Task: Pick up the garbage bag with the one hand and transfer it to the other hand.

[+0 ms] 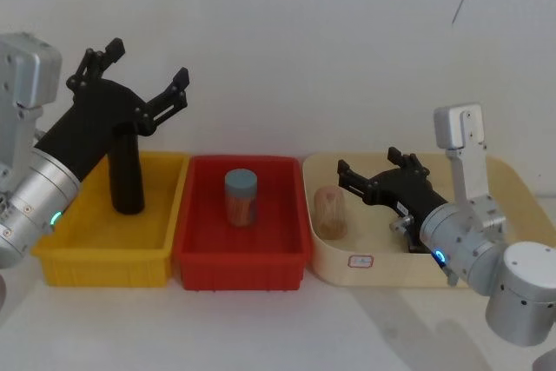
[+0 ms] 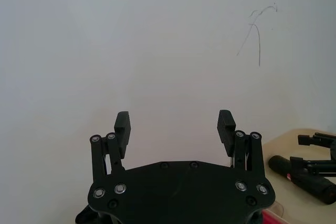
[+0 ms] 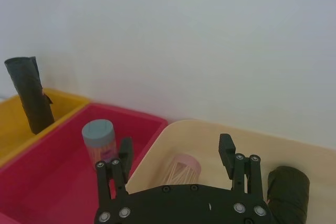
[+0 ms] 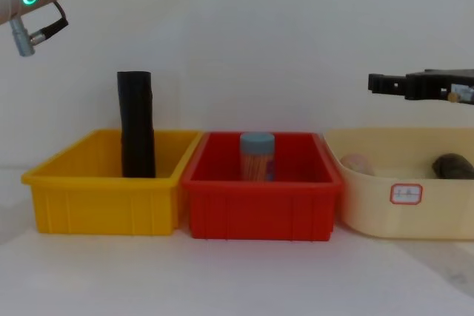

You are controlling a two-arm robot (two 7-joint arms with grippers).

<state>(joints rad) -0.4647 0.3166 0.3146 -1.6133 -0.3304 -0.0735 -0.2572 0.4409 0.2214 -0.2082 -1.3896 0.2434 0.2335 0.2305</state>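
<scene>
The garbage bag (image 2: 304, 177), a glossy black roll with a small red mark, lies on its side in the cream tray (image 1: 391, 280). It also shows as a dark lump (image 4: 452, 166) and beside my right wrist (image 3: 287, 192). My right gripper (image 1: 367, 161) hovers open over that tray, close beside the bag, with nothing between its fingers (image 3: 226, 150). My left gripper (image 1: 148, 60) is raised high above the yellow bin (image 1: 104, 267), open and empty, facing the wall.
A plain tall black roll (image 1: 127, 175) stands upright in the yellow bin. The red bin (image 1: 243, 267) in the middle holds a blue-capped jar (image 1: 241, 197). A pinkish jar (image 1: 330, 212) lies at the cream tray's left end. A white wall is close behind.
</scene>
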